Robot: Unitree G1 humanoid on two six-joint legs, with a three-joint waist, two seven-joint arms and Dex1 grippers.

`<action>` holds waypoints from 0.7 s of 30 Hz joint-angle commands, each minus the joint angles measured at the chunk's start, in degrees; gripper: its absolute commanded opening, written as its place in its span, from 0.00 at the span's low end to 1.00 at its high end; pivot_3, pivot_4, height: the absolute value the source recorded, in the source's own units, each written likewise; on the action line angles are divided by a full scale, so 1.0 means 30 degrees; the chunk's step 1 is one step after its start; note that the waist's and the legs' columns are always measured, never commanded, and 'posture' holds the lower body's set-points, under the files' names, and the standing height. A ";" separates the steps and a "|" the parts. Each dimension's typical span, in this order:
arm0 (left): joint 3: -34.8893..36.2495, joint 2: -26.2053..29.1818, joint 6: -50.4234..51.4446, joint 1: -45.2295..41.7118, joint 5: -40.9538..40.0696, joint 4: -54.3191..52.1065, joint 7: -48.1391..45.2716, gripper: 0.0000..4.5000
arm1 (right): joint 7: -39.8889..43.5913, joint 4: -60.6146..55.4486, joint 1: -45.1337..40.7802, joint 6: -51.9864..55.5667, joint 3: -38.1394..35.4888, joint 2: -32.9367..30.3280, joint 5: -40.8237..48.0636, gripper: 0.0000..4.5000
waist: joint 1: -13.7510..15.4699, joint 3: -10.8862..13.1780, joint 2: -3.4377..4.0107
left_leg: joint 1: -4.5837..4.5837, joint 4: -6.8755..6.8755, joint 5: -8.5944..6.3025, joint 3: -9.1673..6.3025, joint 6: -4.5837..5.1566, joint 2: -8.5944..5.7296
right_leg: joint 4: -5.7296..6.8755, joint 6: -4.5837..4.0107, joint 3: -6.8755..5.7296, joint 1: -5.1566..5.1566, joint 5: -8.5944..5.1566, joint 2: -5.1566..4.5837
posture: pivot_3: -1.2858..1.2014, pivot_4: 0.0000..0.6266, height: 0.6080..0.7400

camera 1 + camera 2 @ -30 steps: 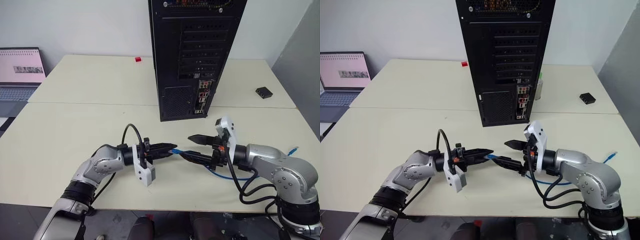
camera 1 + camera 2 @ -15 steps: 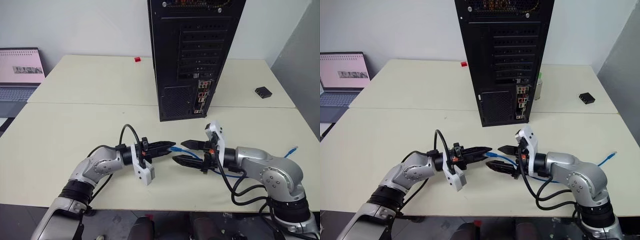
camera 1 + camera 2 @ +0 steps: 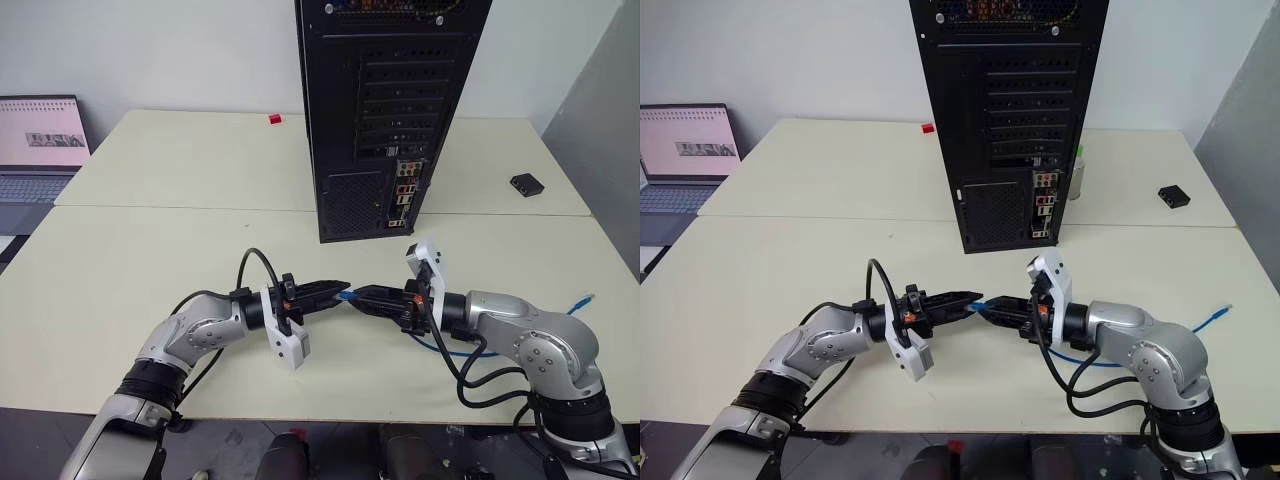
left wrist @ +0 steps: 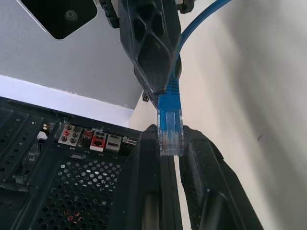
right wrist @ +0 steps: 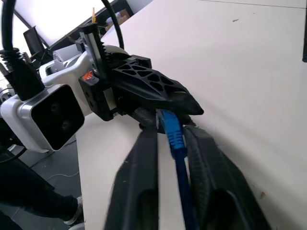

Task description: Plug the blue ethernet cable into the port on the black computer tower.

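Left gripper [image 3: 340, 293]: closed on the plug end of the blue ethernet cable [image 4: 170, 120], plug tip pointing back toward the palm.
Right gripper [image 3: 362, 297]: still closing around the cord just behind the plug, tips nearly meeting the left tips.
Cable: held in the left fingers, off the table [image 3: 150, 250]; loose length trailing behind the right fingers across the tabletop, far plug [image 3: 589, 297] lying well apart near the table's edge.
Black computer tower [image 3: 390, 110]: upright beyond both fingertips, rear panel facing them.
Port [image 3: 400, 198]: somewhere in the strip of coloured connectors low on the rear panel, well apart from the plug; exact socket too small to pick out.
Step, as judged: handover of the plug from left to right, plugging not yet begun.
Risk, double grip: pulling apart while both are clamped likely to kink the cord or yank the plug askew.
Risk, grip point: hold on the cord rather than the plug body may let the plug droop or twist, spoiling the line-up with the socket.
Risk, trailing length: possible snag on the right arm's black cables.
Risk, wrong socket: neighbouring connectors close by.
Writing: none readable on tower, cable or grippers; laptop [image 3: 40, 145] screen beyond the left fingers too small to read.
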 commanded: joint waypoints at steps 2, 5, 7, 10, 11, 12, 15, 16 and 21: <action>-0.0038 0.0142 -0.0076 -0.0232 0.0033 -0.0548 0.0563 0.06 | 0.0206 -0.0353 -0.0413 -0.0476 0.0252 -0.0075 0.0094 0.00 | 0.0002 0.0000 0.0000 | 0.0000 -0.0001 0.0000 0.0000 0.0000 0.0000 | 0.0000 0.0000 0.0001 0.0000 0.0000 0.0000 | 0.52 0.24 1.00; -0.0048 0.0142 -0.0105 -0.0268 0.0143 -0.0515 0.0717 0.06 | 0.0220 -0.0304 -0.0447 -0.0512 0.0290 -0.0132 0.0093 0.00 | 0.0002 0.0000 0.0000 | 0.0000 0.0000 0.0000 0.0000 0.0000 0.0000 | 0.0000 0.0000 0.0000 0.0000 0.0000 0.0000 | 0.52 0.24 1.00; -0.0060 0.0149 -0.0120 -0.0285 0.0217 -0.0519 0.0826 0.06 | 0.0223 -0.0284 -0.0467 -0.0499 0.0289 -0.0177 0.0126 0.00 | 0.0001 0.0000 0.0000 | 0.0001 0.0000 0.0000 0.0000 0.0000 0.0000 | 0.0000 0.0000 0.0000 0.0000 0.0000 0.0000 | 0.52 0.24 1.00; -0.0022 0.0135 -0.0103 -0.0306 0.0456 -0.0542 0.1018 0.06 | 0.0230 -0.0259 -0.0488 -0.0470 0.0255 -0.0218 0.0180 0.00 | 0.0003 0.0000 0.0000 | 0.0000 0.0000 0.0000 0.0000 0.0000 -0.0001 | -0.0001 0.0000 0.0000 0.0000 0.0000 0.0000 | 0.52 0.24 1.00; 0.0077 0.0101 -0.0107 -0.0289 0.0614 -0.0571 0.1202 0.06 | 0.0240 -0.0252 -0.0494 -0.0460 0.0226 -0.0238 0.0202 0.00 | 0.0004 0.0000 0.0000 | 0.0000 0.0000 0.0000 0.0000 0.0000 0.0000 | 0.0000 0.0000 0.0000 0.0000 0.0000 0.0000 | 0.52 0.24 1.00; 0.0177 0.0067 -0.0141 -0.0297 0.0891 -0.0569 0.1463 0.06 | 0.0260 -0.0204 -0.0505 -0.0491 0.0219 -0.0255 0.0180 0.00 | 0.0005 0.0000 0.0000 | 0.0000 0.0000 0.0000 0.0000 0.0000 0.0000 | 0.0000 0.0000 0.0000 0.0000 0.0000 -0.0001 | 0.52 0.24 1.00; -0.0283 0.0204 0.0074 -0.0392 0.0692 -0.0208 0.1160 0.06 | 0.0290 -0.0147 -0.0526 -0.0594 0.0254 -0.0314 0.0089 0.00 | 0.0004 0.0000 0.0000 | 0.0000 0.0000 0.0000 0.0000 0.0000 0.0000 | 0.0000 0.0000 0.0001 0.0000 0.0000 -0.0001 | 0.52 0.24 1.00; -0.0414 0.0240 0.0061 -0.0368 0.0291 -0.0115 0.1023 0.06 | 0.0277 -0.0144 -0.0531 -0.0613 0.0243 -0.0306 0.0100 0.00 | 0.0004 0.0000 0.0000 | 0.0000 0.0000 0.0000 0.0000 0.0000 0.0000 | 0.0000 0.0000 0.0000 0.0000 0.0000 -0.0001 | 0.52 0.24 1.00; -0.0896 0.0345 0.1168 -0.0153 -0.1997 -0.0123 -0.0120 0.33 | 0.0201 -0.0116 -0.0560 -0.0745 0.0143 -0.0348 0.0073 0.00 | -0.0005 0.0000 0.0000 | -0.0002 -0.0001 0.0000 -0.0002 0.0000 0.0001 | 0.0000 0.0000 -0.0004 0.0000 0.0000 -0.0001 | 0.52 0.24 1.00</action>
